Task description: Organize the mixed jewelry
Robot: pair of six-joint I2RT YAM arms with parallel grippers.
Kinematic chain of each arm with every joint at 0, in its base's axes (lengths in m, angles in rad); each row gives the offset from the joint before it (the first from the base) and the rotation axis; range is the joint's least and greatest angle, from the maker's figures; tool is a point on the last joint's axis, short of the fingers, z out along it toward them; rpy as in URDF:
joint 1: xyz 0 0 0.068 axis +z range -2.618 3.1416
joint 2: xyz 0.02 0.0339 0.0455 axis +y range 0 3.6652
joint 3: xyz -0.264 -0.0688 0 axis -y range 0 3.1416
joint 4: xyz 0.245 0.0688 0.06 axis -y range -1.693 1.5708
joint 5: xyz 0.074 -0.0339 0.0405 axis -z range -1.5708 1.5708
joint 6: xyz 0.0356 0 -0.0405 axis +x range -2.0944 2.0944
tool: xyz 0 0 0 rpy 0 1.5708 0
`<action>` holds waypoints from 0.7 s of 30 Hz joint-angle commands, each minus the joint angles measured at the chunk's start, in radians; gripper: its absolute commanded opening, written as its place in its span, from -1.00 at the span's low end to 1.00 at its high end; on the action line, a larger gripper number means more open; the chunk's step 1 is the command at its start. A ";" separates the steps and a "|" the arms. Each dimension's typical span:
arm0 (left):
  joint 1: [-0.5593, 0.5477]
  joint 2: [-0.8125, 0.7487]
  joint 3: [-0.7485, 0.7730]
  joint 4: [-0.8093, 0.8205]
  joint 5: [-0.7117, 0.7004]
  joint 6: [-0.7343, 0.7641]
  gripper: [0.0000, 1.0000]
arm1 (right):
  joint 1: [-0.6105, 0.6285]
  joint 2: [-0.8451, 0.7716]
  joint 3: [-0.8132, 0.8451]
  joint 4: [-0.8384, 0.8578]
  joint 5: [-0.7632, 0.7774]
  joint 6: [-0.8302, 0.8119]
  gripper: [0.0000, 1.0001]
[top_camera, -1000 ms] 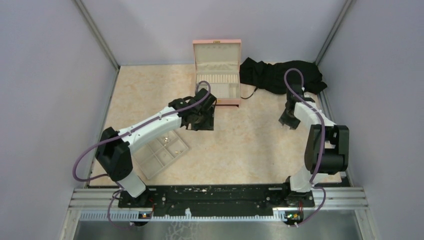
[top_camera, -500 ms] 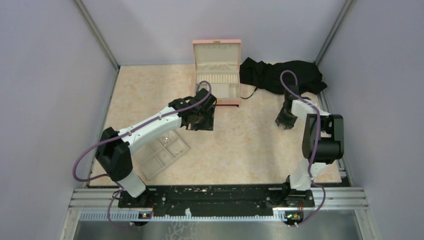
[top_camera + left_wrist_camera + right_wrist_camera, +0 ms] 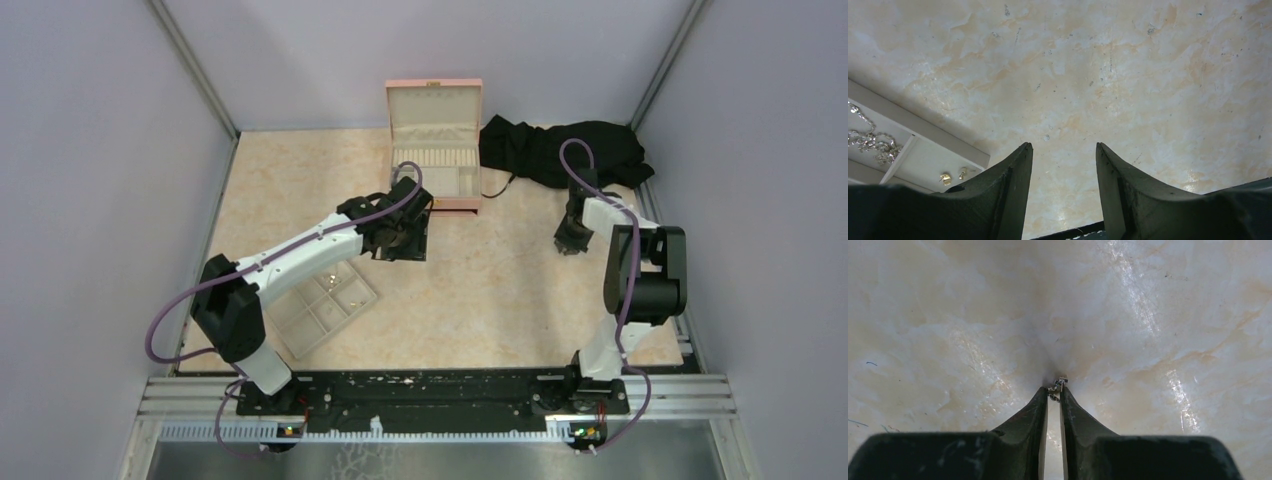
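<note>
Your right gripper (image 3: 1054, 391) holds its dark, tapered fingers almost together, nipping a tiny silvery linked piece (image 3: 1058, 384) at their very tips, down on the glossy cream-and-peach marbled tabletop (image 3: 1158, 330). Your left gripper (image 3: 1064, 152) hangs with jaws apart, nothing between them. Just beside it, the smooth beige tray (image 3: 933, 135) holds a tangled silver chain (image 3: 870, 141) in one compartment and two small gold studs (image 3: 950, 176) in the next.

I see pale lavender walls (image 3: 90, 150) boxing in a marbled beige worktop (image 3: 500, 290), soft glare patches on its surface.
</note>
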 commanded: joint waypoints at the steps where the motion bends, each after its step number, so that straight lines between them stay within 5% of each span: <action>1: 0.001 -0.028 -0.007 0.003 -0.015 0.003 0.12 | -0.009 -0.017 0.000 0.028 -0.017 -0.004 -0.80; 4: 0.001 -0.025 -0.007 0.005 -0.015 0.004 0.13 | -0.009 -0.036 -0.015 0.031 -0.035 -0.001 -1.00; 14: 0.000 -0.036 -0.004 -0.007 -0.046 0.012 0.12 | 0.010 -0.144 -0.050 0.008 -0.115 0.003 -1.00; 21: 0.043 -0.081 -0.074 0.012 -0.035 -0.029 0.13 | 0.230 -0.205 -0.025 -0.017 -0.206 0.044 -1.00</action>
